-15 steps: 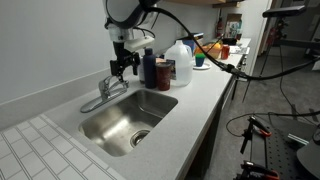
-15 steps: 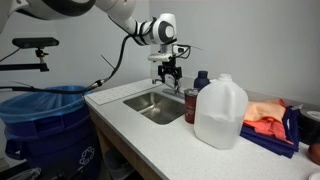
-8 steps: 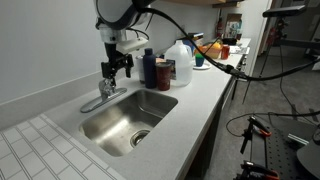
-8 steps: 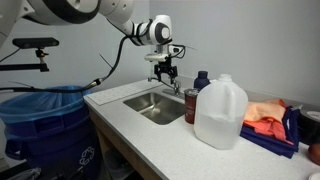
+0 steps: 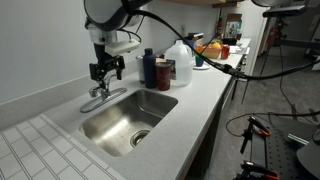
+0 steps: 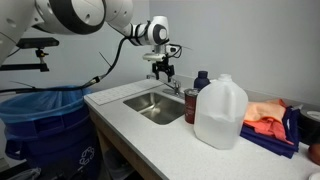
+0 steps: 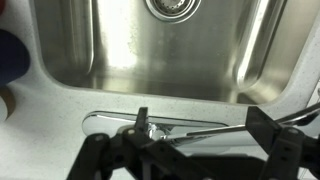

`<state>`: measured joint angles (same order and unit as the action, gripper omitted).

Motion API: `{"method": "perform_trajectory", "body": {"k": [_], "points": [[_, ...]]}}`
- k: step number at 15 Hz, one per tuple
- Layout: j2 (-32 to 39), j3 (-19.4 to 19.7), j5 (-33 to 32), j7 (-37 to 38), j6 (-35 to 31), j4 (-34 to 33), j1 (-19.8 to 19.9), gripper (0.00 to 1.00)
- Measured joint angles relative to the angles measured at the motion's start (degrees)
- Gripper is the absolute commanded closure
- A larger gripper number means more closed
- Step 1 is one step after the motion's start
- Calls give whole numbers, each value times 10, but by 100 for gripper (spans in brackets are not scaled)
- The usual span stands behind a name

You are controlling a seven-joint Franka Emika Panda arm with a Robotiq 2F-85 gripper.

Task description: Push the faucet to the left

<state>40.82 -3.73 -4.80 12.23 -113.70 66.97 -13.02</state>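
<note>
The chrome faucet [image 5: 97,97] stands on its oblong base plate behind the sink [image 5: 150,99]; it also shows in the other exterior view [image 6: 172,86]. My gripper [image 5: 103,71] hangs directly over it, fingers pointing down, as also shown in an exterior view [image 6: 163,69]. In the wrist view the gripper [image 7: 205,126] is open. One finger [image 7: 141,120] stands by the faucet body [image 7: 152,130], the other finger [image 7: 267,126] at the right. The thin chrome lever or spout [image 7: 205,129] runs between them above the base plate [image 7: 110,120]. Contact with the faucet cannot be told.
A dark blue bottle [image 5: 149,68], a brown jar [image 5: 164,73] and a white jug [image 5: 180,62] stand on the counter beside the sink. The jug [image 6: 220,112] is near in an exterior view. A blue bin [image 6: 45,120] stands below the counter edge. The wall is close behind the faucet.
My gripper has moved along the back of the sink away from the bottles.
</note>
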Motion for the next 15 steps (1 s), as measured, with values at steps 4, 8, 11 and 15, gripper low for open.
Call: {"method": "perform_trajectory", "body": {"k": [4,8,11,15], "points": [[24,-1,9,13,15,-54,-11,0],[49,-5,28,30,15,-111,-28,0],[65,-5,31,41,15,-140,-37,0],[70,-3,26,41,15,-157,-38,0]]}}
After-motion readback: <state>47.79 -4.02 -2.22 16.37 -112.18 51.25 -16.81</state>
